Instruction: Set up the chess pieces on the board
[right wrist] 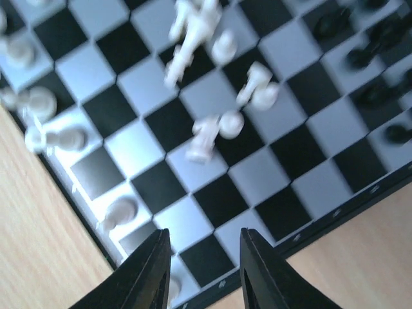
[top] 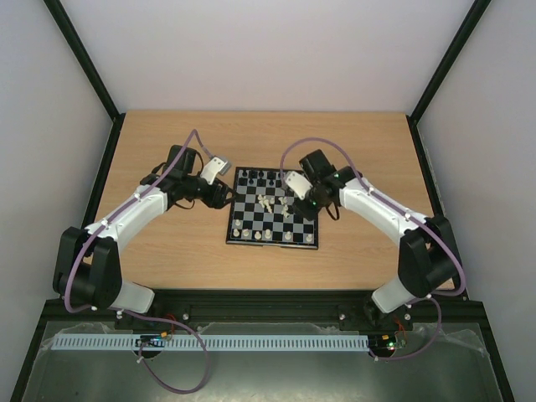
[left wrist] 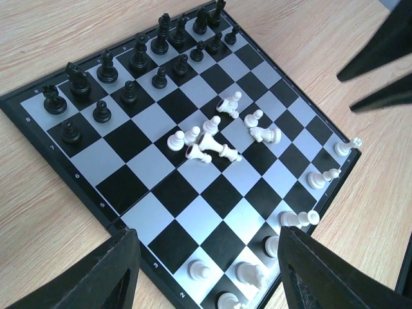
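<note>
Nearest the arms' bases, along the near edge of the board [top: 251, 219], a handful of white pieces [top: 268, 235] already stand in a line on the back row, with gaps between them. The row just ahead, where the white pawns belong, is almost bare (in the left wrist view one small white piece seems to stand there, and a couple at the edge look tilted, which may only be the lens); the board itself lies on the wooden table [top: 167, 243], between the two arms. Further in, at the middle of the board, is the unfinished part: a heap of white pieces [left wrist: 209, 138], most on their sides, several touching or crossing one another; the right end effector [right wrist: 205, 235] hovers over the board's right part, close to this heap. Its own view is blurred, yet its fingers are plainly parted with only board showing between them, so it holds nothing; the left end effector [left wrist: 207, 235] hangs at the board's left edge, fingers wide apart and likewise empty. Farthest off, the black pieces [left wrist: 140, 55] stand upright in two filled rows along the far edge; that side looks done. By my judgement somewhat over half the job is finished; what remains is to lift each fallen piece from the heap, stand it up, and fill the back-row gaps and the pawn row; the tangle will likely make those grasps fiddly.
</note>
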Robot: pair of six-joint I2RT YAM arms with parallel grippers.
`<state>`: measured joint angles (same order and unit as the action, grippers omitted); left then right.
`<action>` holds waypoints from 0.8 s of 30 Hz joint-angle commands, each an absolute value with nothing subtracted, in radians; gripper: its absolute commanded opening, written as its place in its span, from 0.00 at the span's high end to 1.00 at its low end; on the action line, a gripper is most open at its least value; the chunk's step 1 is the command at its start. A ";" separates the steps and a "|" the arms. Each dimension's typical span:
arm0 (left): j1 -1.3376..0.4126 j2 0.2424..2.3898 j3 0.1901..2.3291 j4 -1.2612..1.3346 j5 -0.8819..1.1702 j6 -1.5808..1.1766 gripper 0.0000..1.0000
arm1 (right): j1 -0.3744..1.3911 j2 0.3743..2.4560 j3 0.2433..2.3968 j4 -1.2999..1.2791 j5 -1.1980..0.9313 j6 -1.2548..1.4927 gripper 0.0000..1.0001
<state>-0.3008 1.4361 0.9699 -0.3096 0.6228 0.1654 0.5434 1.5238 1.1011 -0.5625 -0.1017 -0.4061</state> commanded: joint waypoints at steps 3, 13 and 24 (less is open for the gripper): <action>-0.301 1.411 0.972 -0.344 0.621 0.193 0.38 | 0.541 1.685 1.278 -0.602 -0.132 -0.328 0.74; -0.263 1.385 0.960 -0.352 0.617 0.197 0.38 | 0.541 1.855 1.406 -0.607 -0.167 -0.312 0.70; -0.254 1.383 0.952 -0.340 0.621 0.187 0.38 | 0.541 1.940 1.437 -0.609 -0.118 -0.293 0.75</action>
